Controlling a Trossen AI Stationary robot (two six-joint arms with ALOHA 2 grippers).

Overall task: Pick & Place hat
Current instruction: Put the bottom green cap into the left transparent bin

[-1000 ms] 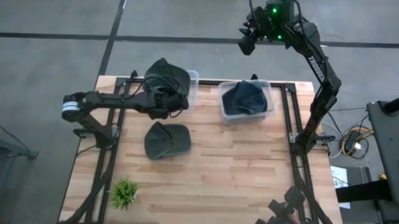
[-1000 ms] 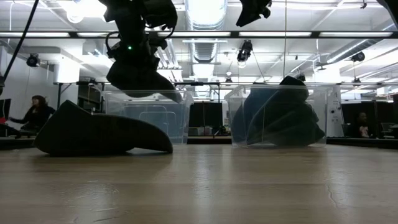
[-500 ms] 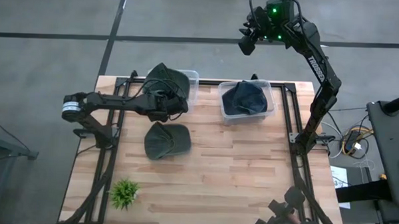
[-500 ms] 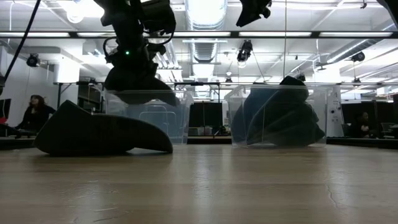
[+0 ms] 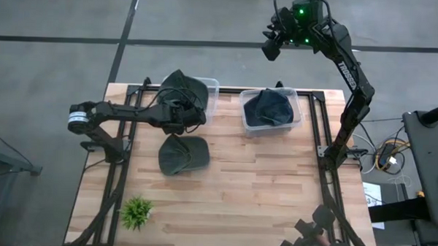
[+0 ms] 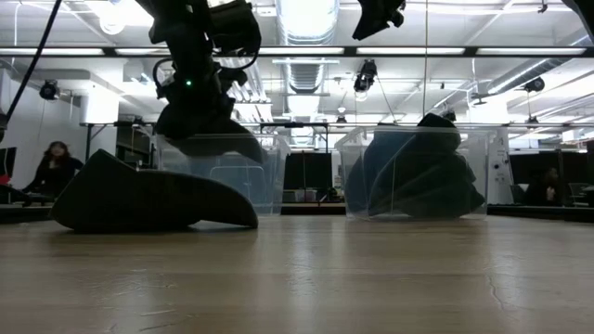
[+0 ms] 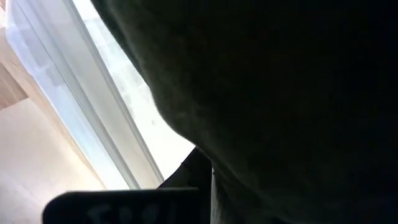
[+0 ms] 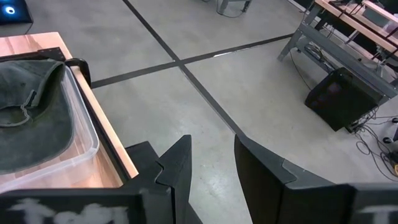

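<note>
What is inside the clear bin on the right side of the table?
The right bin holds one dark hat, crumpled and rising just above the rim in the low view. Whether anything lies under the hat cannot be seen, because the hat covers the bin floor.

- Butcher-block wood on the table [image 5: 261, 183], pale planks with a faint satin sheen; grain lines plain in the low view
- Matt dark-green cloth on the held hat [image 5: 182, 85]; soft, slightly fuzzy weave close up in the left wrist view; same cloth on the second hat [image 5: 183, 154] lying flat
- Clear, glossy plastic on the left bin [image 5: 210, 88] and the right bin [image 5: 292, 120]; smooth walls catching ceiling light
- Dark cloth, matt, on the hat in the right bin [image 5: 268, 109]
- Matt black finish on the left gripper [image 5: 191, 116] and the right gripper [image 8: 211, 165]
- Smooth grey concrete floor [image 5: 62, 15], dull sheen
</note>
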